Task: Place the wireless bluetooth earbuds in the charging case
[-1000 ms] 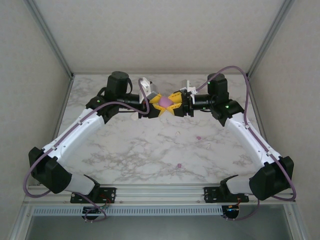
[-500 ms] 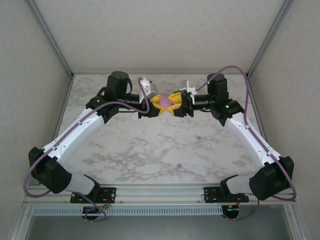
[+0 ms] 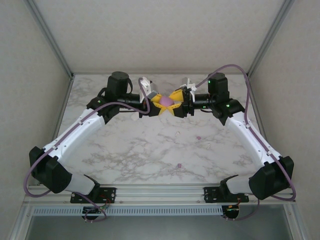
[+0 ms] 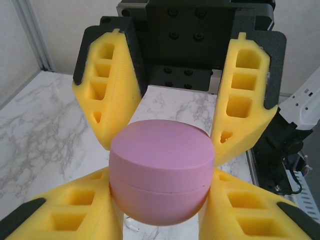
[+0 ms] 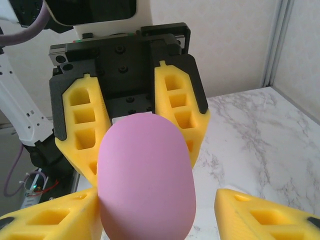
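- Far centre of counter (image 3: 125,150) blocked: left hand (image 3: 157,103) and right hand (image 3: 176,103) meet nose to nose, with the pink charging case (image 3: 166,101) wedged between.
- Gap beside the case: one right-hand finger (image 5: 260,217) stands clear of it.
- Both arms slant in from the near corners, fencing the sides.
- Open marble between the arms, except tiny earbuds (image 3: 198,137) strewn right of centre.
- Frame posts (image 3: 50,37) and walls close both flanks.

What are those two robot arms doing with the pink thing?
They meet above the table with a closed pink case between them. The left arm's fingers grip it on both sides; the right arm's fingers stand wider, with a gap on one side. Tiny buds lie loose on the table.
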